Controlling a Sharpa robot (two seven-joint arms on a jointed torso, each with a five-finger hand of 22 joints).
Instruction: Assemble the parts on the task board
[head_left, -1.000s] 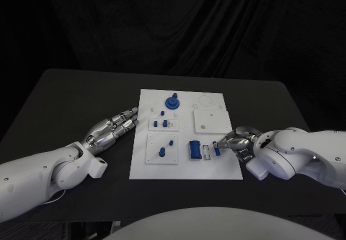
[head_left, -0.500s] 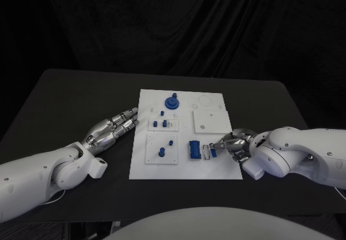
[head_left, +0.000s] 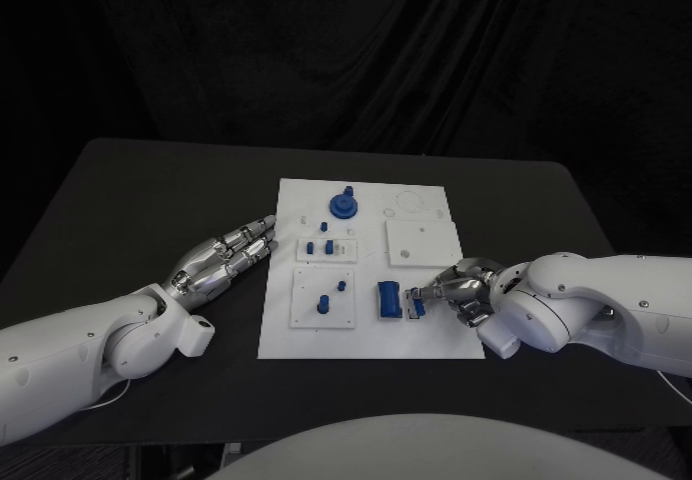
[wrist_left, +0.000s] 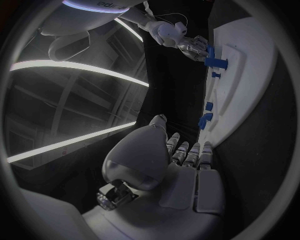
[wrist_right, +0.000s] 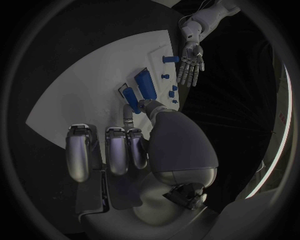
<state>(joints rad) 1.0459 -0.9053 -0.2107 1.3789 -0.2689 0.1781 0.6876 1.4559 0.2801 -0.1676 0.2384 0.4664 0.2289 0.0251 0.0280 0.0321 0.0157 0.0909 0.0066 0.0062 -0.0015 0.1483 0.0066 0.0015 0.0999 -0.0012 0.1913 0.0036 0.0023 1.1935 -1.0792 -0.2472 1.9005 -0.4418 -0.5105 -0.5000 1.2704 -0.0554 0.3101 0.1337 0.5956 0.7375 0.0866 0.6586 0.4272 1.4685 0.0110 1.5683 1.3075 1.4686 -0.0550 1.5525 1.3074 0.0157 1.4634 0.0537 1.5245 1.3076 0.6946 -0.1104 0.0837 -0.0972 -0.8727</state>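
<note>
White task board (head_left: 372, 340) lying flat in the middle of a black table (head_left: 144, 190). Small blue part (head_left: 420, 303) pinched at the fingertips of the right hand (head_left: 456, 293), held just above the board's near right area, right beside a larger blue block (head_left: 389, 299) standing on the board. Seen from the right wrist, same small part (wrist_right: 130, 98) at the tips of thumb and a finger, next to the larger blue block. Further back on the board, a round blue knob (head_left: 345, 204); between it and the near edge, 2 square white insets (head_left: 325, 298) carrying several small blue pegs. Plain white square plate (head_left: 424, 242) toward the board's right side. Left hand (head_left: 225, 257) just beside the board's left edge, fingers straight and close together, holding nothing. From the left wrist, dark lettering on the robot's own white shell, too bent to read with certainty.
</note>
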